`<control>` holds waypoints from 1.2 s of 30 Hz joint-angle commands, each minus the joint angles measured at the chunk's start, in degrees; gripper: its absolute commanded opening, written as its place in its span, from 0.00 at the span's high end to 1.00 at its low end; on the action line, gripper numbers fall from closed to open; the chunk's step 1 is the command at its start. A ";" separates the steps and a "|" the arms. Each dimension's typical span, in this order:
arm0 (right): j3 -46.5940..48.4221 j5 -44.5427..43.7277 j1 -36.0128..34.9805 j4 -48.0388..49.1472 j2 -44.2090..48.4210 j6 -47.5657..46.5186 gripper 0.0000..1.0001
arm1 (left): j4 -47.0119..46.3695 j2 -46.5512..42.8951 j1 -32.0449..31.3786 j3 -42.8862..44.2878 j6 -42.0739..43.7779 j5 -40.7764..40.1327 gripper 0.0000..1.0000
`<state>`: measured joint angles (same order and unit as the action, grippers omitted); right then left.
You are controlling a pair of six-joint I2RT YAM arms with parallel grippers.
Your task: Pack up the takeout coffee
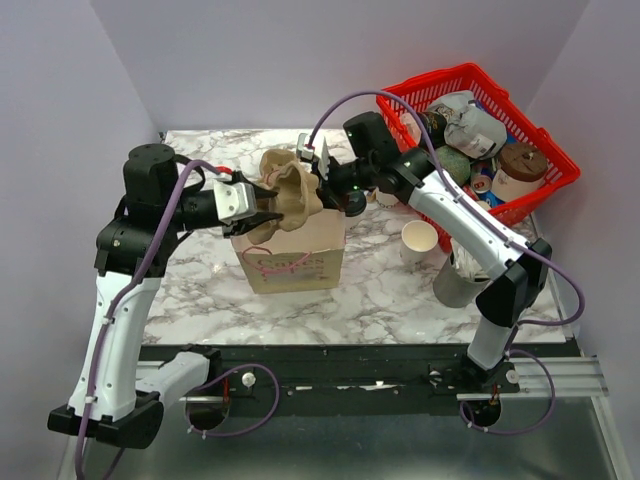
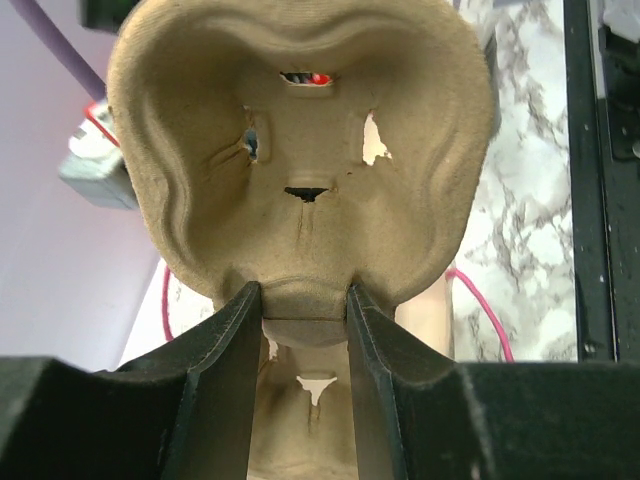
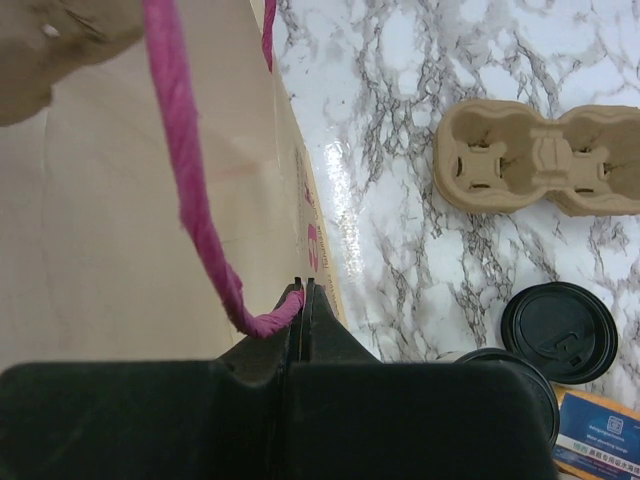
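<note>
While the right hand [image 3: 303,300] is closed tight on the pink handle [image 3: 185,170] of the paper bag [image 1: 295,262], holding it in place, the bag's mouth is, I judge, being held wide for loading. The left hand [image 2: 303,325] is clamped on the middle ridge of a pulp cup carrier [image 2: 300,130], with a finger on either side. It holds the carrier over the bag's opening, probably so it can go in first as a seat for the cup.

The takeout coffee [image 3: 560,330] is not in the bag. I take it to be the black-lidded round in the right wrist view, standing toward the far right of the worktop near a second carrier [image 3: 540,160]. Another dark round beside it is half hidden, so I cannot be certain which of the two it is.
</note>
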<state>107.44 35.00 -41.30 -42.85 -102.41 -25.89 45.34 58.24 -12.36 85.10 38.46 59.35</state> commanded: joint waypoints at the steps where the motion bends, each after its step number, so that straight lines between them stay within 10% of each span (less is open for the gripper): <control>1: 1.37 1.03 -0.45 -0.48 1.86 0.32 1.00 | 9.23 1.79 -0.82 1.65 11.72 -0.73 1.00; 20: 4.18 -1.34 -0.54 -1.97 1.07 -3.90 0.99 | 16.02 7.94 -6.00 -1.95 19.82 -15.12 1.00; 36: 2.78 -3.63 -1.24 -1.01 2.21 -2.15 1.00 | 17.33 9.52 -22.43 -3.10 19.21 -33.94 1.00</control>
<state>109.78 32.56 -41.58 -43.77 -102.41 -28.58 62.89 66.83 -31.81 81.78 58.78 32.73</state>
